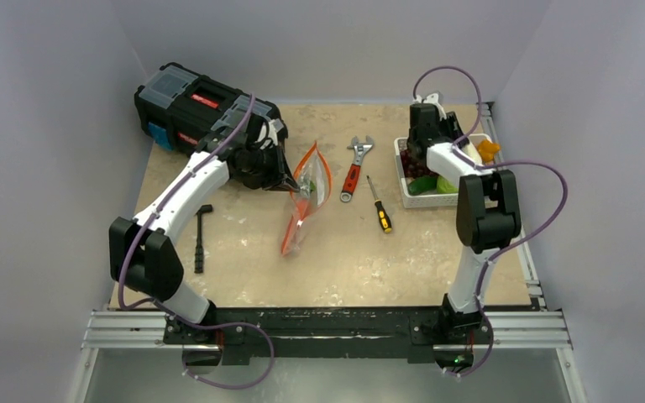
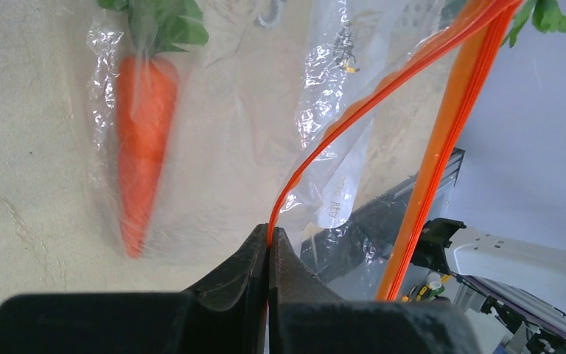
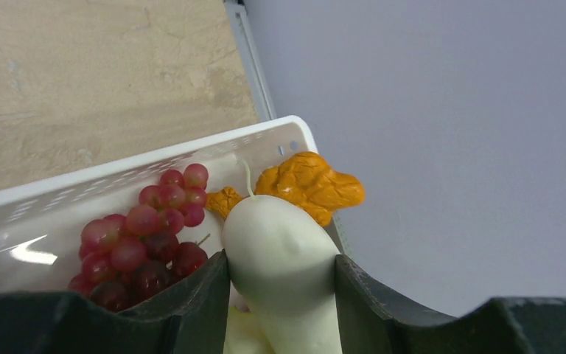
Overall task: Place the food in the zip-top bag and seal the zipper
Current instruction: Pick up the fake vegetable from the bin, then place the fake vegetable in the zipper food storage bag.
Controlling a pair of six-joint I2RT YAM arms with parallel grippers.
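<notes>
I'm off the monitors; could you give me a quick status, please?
Left gripper shut on zipper, bag mouth open, carrot inside. Right gripper clamps radish in basket. Wrench, screwdriver between basket and bag.

The left arm (image 1: 186, 191) reaches from its base at the near edge toward the far left part of the table, with the elbow folded close to the base. The left gripper (image 2: 268, 237) is pinched tight on the zipper (image 2: 337, 127). The right arm (image 1: 480, 220) stands steeply, then bends forward along the right edge. The right gripper (image 3: 280, 269) has both fingers (image 3: 191, 302) pressed on the sides of the white radish (image 3: 276, 232).
</notes>
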